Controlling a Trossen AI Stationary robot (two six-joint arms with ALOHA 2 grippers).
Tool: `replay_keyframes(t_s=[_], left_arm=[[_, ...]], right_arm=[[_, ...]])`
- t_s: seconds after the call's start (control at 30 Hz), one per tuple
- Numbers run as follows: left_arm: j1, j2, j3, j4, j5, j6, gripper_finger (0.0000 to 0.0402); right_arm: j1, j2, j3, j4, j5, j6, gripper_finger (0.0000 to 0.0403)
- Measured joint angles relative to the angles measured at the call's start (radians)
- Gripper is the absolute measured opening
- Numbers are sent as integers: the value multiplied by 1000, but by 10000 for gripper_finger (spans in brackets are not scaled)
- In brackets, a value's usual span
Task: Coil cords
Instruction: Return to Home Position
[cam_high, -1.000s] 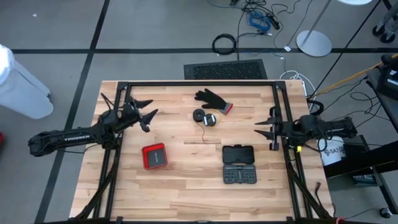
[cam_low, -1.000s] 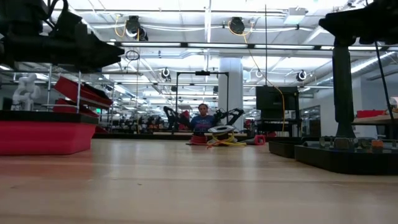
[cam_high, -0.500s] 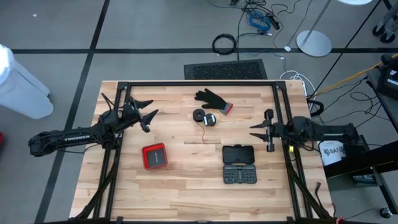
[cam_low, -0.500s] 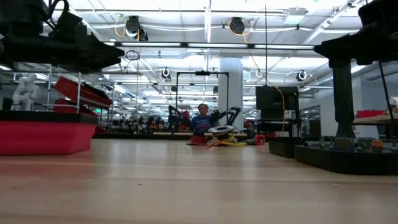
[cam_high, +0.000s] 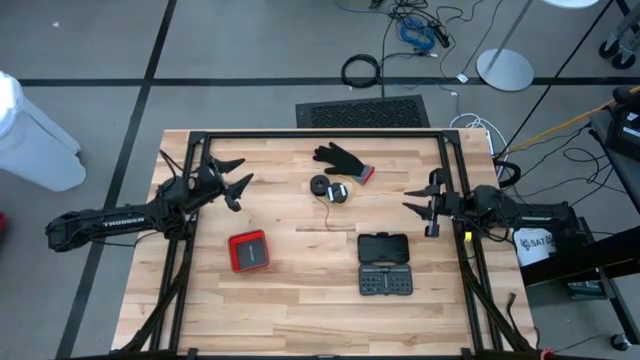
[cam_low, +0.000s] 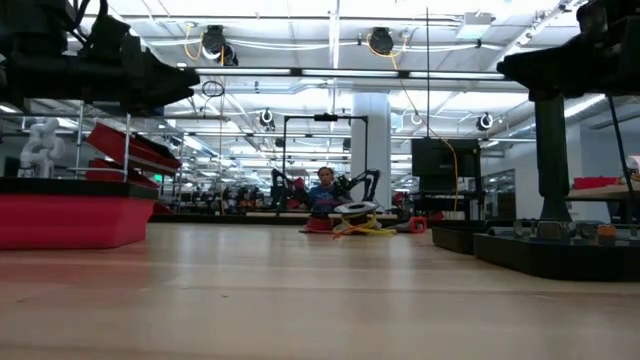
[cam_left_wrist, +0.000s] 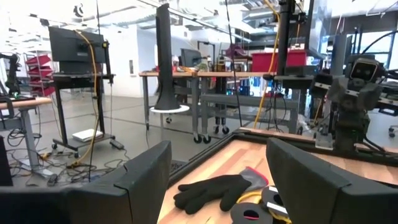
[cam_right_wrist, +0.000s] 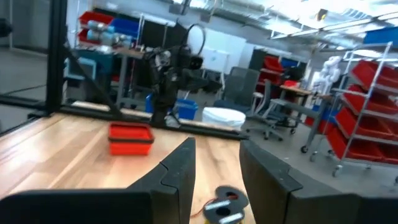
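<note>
Homing step, as judged: the left claw (cam_high: 240, 175) and right claw (cam_high: 412, 204) hang released at opposite sides of the counter (cam_high: 300, 295), grasping nothing. Next, each arm need only park. The cords (cam_high: 331, 188) lie just beside the glove (cam_high: 338, 157), as two small round black bundles with one thin tail trailing.

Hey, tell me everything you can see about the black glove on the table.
The black glove looks like a fabric work glove with a red cuff. It lies flat on the wooden table, toward its back edge, fingers spread and pointing toward the left arm's side, cuff toward the right arm's. The cord spools sit just beside the cuff; whether they touch is unclear. The left gripper and right gripper hang well clear of it.
</note>
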Motion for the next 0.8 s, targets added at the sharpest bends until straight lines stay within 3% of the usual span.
replay_keyframes(t_s=[0.8], left_arm=[[0,0,0,1,0,3,270]], right_arm=[[0,1,0,47,9,-12,114]])
